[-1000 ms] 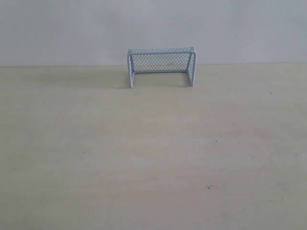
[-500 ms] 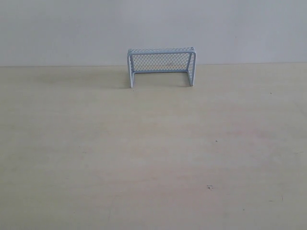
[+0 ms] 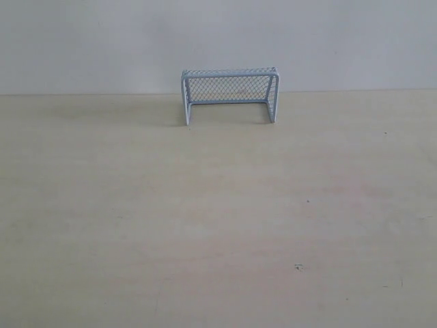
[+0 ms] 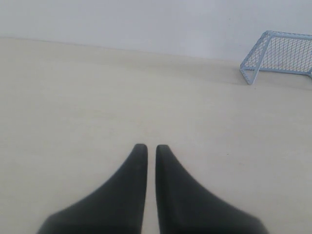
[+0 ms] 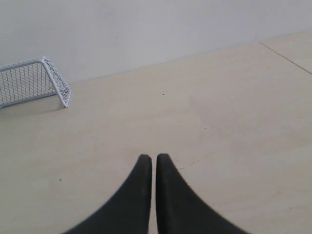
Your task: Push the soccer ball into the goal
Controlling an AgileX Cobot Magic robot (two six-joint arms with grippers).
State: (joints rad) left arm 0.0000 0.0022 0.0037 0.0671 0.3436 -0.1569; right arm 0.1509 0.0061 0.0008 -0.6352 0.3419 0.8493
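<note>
The pale blue-white goal [image 3: 229, 94] stands at the back of the table against the wall, its mouth facing the front. It also shows at the edge of the left wrist view, goal [image 4: 278, 57], and of the right wrist view, goal [image 5: 34, 80]. The soccer ball is out of view in every frame. My left gripper [image 4: 151, 146] is shut with nothing between its black fingers, hovering over bare table far from the goal. My right gripper [image 5: 153, 156] is shut and empty too, likewise well away from the goal. Neither gripper appears in the exterior view.
The light wooden table [image 3: 218, 219] stretches from the goal to the front edge. A plain white wall [image 3: 218, 41] rises right behind the goal. A table seam or edge [image 5: 287, 56] shows in the right wrist view.
</note>
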